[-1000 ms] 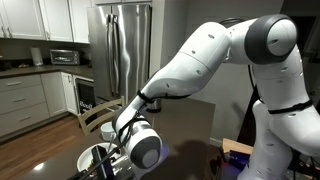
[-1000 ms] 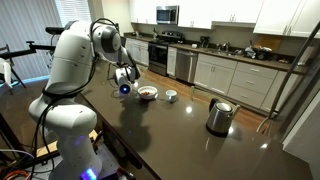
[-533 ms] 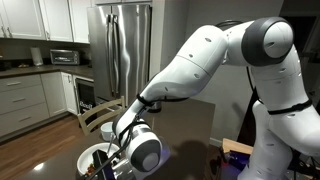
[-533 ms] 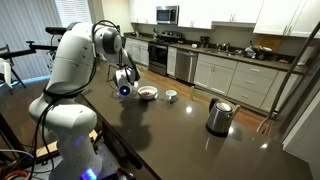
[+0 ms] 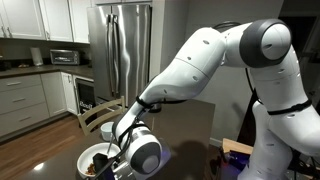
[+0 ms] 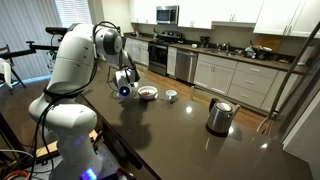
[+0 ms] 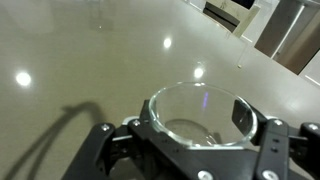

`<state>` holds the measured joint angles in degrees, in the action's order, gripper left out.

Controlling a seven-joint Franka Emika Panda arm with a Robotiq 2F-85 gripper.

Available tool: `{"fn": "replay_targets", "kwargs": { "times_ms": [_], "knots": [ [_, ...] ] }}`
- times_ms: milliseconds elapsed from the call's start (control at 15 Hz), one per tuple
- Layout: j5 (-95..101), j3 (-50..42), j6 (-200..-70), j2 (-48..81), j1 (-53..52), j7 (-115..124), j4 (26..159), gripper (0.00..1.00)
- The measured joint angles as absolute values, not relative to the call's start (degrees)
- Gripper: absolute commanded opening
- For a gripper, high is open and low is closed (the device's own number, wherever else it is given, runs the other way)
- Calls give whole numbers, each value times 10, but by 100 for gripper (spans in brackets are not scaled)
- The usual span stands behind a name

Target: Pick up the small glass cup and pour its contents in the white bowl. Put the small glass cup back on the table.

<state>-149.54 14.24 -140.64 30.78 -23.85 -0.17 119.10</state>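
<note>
Surface: dark brown, glossy top (image 6: 185,138). In an exterior view its long near edge runs down to a corner at the right, and its far edge faces the kitchen.
Room: a grey counter (image 6: 240,62) with white cabinets stands well beyond the far edge. A steel fridge (image 5: 125,50) stands behind the surface.
White bowl: (image 6: 141,92) stands on the surface toward its far side, close to the end of the arm. Both exterior views show dark contents inside it.
Small glass cup: (image 7: 195,108) is held in the grip, clear, with its round rim turned toward the wrist camera. It is just beside the bowl, on the robot's side. Whether anything is in it cannot be told.
Fingers: (image 7: 270,135) are closed against the cup from both sides and hold it.
Arm: white (image 5: 195,60), it reaches down over the surface to the bowl's edge.
Small pale dish: (image 6: 171,96) sits near the bowl on the side away from the arm, not touching it.
Kettle: (image 6: 219,116) is steel, well apart from the bowl and nearer the right corner.
Open room: a broad stretch of dark top lies between the dish and the kettle and along the whole near edge. The wrist view shows smooth top ahead of the cup.
</note>
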Motion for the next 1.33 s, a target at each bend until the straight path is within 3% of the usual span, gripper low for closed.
{"fn": "replay_targets", "kwargs": {
  "times_ms": [200,267,333,400,1333],
  "knots": [
    [-1495,143,-1423,308,-242,2,1184,57],
    [-1495,143,-1430,308,-243,3,1181,88],
    [-1495,144,-1438,308,-243,4,1178,97],
    [-1495,145,-1447,308,-244,6,1174,100],
    [-1440,164,-1597,297,-245,56,1151,100]
  ]
}}
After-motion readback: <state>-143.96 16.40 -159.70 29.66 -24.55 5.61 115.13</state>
